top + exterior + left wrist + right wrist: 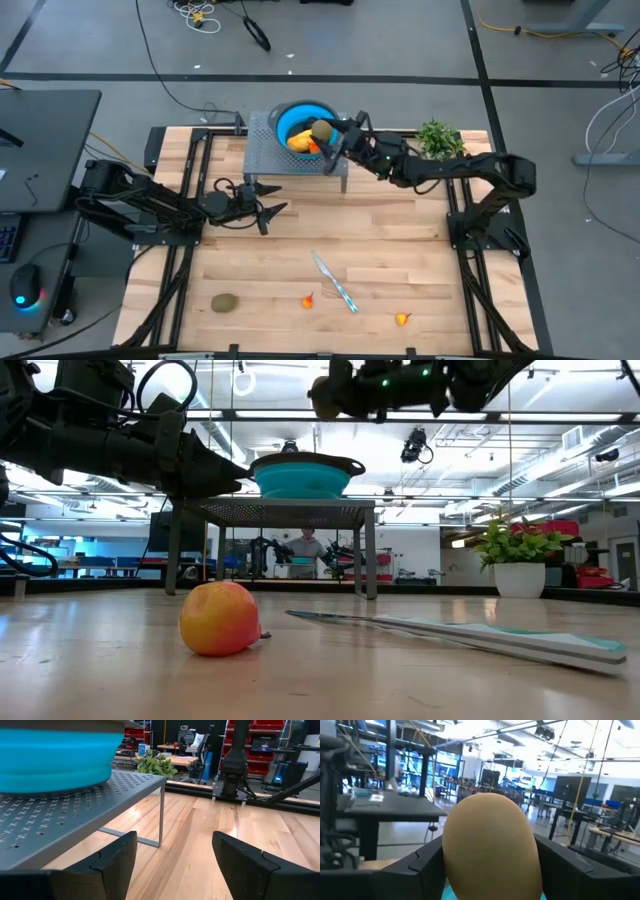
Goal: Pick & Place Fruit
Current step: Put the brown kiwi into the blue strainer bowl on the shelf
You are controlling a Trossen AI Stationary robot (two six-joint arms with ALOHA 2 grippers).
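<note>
right wrist view alone: right gripper [490,865] clamped around brown oval fruit [490,845]

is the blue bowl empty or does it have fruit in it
Not empty: the bowl holds an orange piece, seen from above.

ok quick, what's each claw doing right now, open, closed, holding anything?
Left claw: open, empty, beside the grey stand.
Right claw: closed on a brownish oval fruit, over the blue bowl.

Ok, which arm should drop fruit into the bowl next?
Right: its gripper already holds a brownish oval fruit above the blue bowl. The left gripper is empty, beside the rack.
</note>
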